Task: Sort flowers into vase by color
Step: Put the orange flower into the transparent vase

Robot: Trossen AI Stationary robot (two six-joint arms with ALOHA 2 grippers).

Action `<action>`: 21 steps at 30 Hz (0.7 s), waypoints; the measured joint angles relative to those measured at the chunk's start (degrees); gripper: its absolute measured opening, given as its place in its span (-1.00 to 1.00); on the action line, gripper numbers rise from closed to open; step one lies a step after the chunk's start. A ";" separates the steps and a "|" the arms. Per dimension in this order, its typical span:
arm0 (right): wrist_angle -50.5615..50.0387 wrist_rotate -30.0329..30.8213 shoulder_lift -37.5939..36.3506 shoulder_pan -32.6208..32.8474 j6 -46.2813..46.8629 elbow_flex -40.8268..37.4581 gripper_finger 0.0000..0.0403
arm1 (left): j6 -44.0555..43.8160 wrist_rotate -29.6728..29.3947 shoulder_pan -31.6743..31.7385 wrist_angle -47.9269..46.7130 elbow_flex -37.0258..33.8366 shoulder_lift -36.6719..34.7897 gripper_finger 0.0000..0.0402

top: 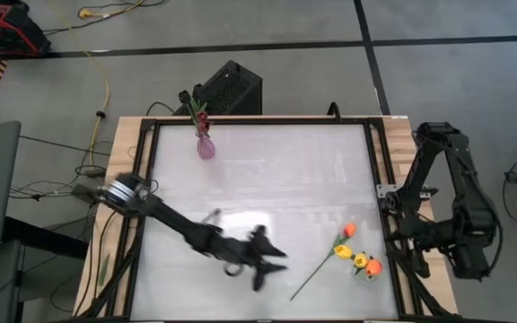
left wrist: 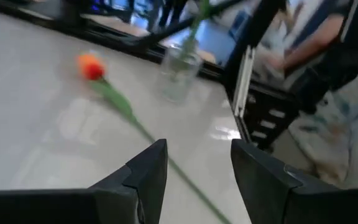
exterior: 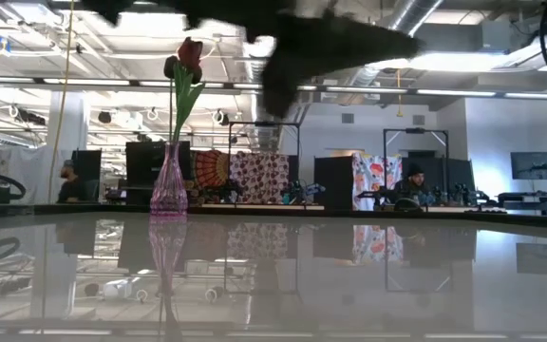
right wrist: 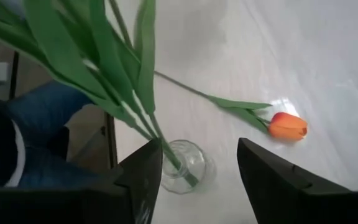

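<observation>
An orange tulip (top: 346,231) lies flat on the white table near its right edge, and its stem (top: 312,278) slants toward the near edge. A clear vase (top: 363,266) beside it holds yellow and orange tulips. A purple vase (top: 205,147) at the far left holds dark red tulips (exterior: 190,55). My left gripper (top: 275,263) hovers open over the table's near middle, left of the lying stem. In its wrist view, my left gripper (left wrist: 197,152) faces the orange tulip (left wrist: 91,66) and the stem (left wrist: 185,180). My right gripper (right wrist: 197,152) is open to the right of the clear vase (right wrist: 184,165).
The right arm (top: 451,224) is folded over the table's right rim. A black box (top: 230,88) sits beyond the far edge. The dark frame rail (top: 258,119) runs round the table. In the low view, people sit at desks in the room behind.
</observation>
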 joint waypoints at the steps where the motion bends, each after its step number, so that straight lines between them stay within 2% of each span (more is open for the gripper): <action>1: -0.04 -0.19 0.04 -0.38 -0.01 -0.01 0.15 | 0.51 0.29 0.08 -3.13 3.93 2.43 -0.17; 8: 0.59 -1.50 0.61 -1.90 -0.03 -0.03 0.12 | 0.26 -1.38 2.60 -31.01 34.39 18.54 -0.17; 13: 1.75 -1.78 1.28 -2.07 -0.13 -0.04 0.12 | 0.48 -0.46 4.06 -43.60 52.62 30.19 -0.17; 17: 2.65 -4.15 1.92 -2.07 -0.15 -0.04 0.12 | 0.26 1.93 4.79 -47.60 61.79 37.43 -0.17; 21: 3.24 -4.48 2.61 -2.04 -0.61 -0.04 0.12 | -0.05 2.45 4.90 -48.85 65.36 41.44 -0.17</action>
